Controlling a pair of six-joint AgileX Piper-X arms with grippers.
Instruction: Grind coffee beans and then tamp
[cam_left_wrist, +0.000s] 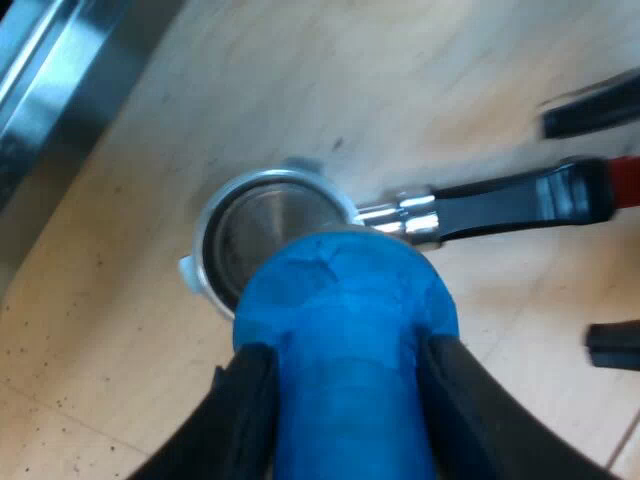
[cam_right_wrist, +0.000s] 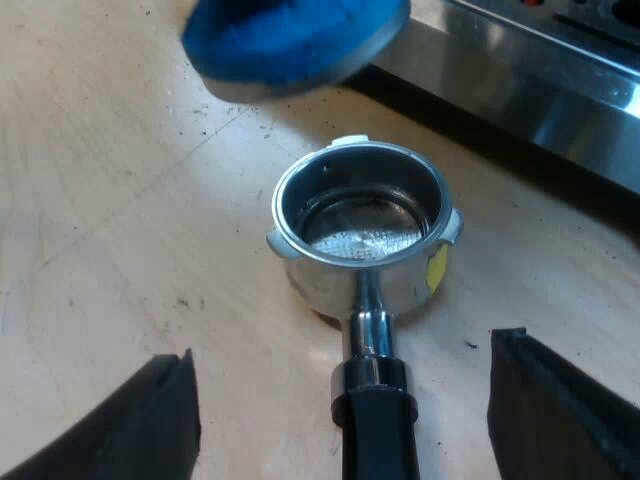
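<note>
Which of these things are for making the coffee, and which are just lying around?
For the job: blue tamper, metal holder, coffee machine.
Just lying about: dark crumbs on the wooden table.

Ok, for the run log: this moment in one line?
left gripper shut on blue tamper | over empty round metal holder | right gripper open astride dark handle
</note>
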